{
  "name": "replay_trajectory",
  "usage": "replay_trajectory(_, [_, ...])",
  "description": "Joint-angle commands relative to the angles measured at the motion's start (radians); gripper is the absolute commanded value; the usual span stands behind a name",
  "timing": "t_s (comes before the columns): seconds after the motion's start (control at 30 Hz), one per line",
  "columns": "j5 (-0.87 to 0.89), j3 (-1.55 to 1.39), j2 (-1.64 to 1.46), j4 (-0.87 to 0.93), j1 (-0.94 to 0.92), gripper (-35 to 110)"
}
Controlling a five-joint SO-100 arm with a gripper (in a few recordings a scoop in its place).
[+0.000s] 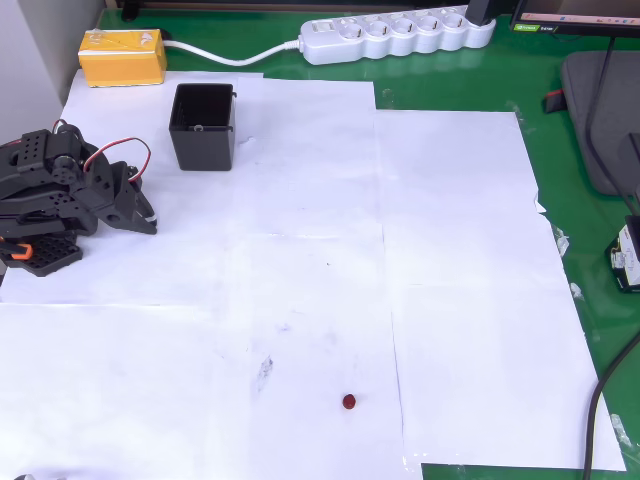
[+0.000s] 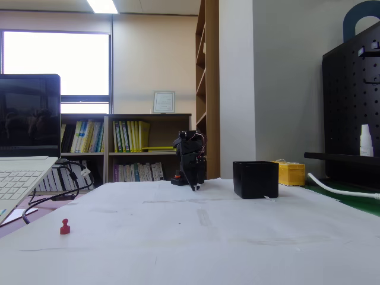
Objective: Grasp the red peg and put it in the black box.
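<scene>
Red peg (image 1: 349, 401): sits alone on the white paper at about 6 o'clock of the overhead view, well apart from everything; in the fixed view (image 2: 65, 226) it stands upright, round head on a flared base.
Handling: looks tiny, light, hard plastic; probably rolls or skitters if nudged, won't crush.
Where to grip: across the round head or the neck just under it, jaws coming straight down.
Black box (image 1: 203, 126): open top, thin walls, at 11 o'clock on the surface, empty as far as visible.
Gripper (image 1: 143, 217): parked at 9 o'clock, near the box, holds nothing; jaws look close together, can't tell for sure.
Yellow block (image 1: 123, 57): beyond the box, not involved.
Risk: peg much smaller than the jaws, easy to knock over.
</scene>
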State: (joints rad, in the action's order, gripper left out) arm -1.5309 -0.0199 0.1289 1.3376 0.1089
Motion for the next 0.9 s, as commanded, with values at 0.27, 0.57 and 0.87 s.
replay_trajectory(0.27, [0.006, 0.081, 0.104, 0.086, 0.020, 3])
replay_trajectory(0.57, [0.006, 0.081, 0.104, 0.086, 0.020, 3])
replay_trajectory(0.87, [0.006, 0.081, 0.104, 0.078, 0.021, 5])
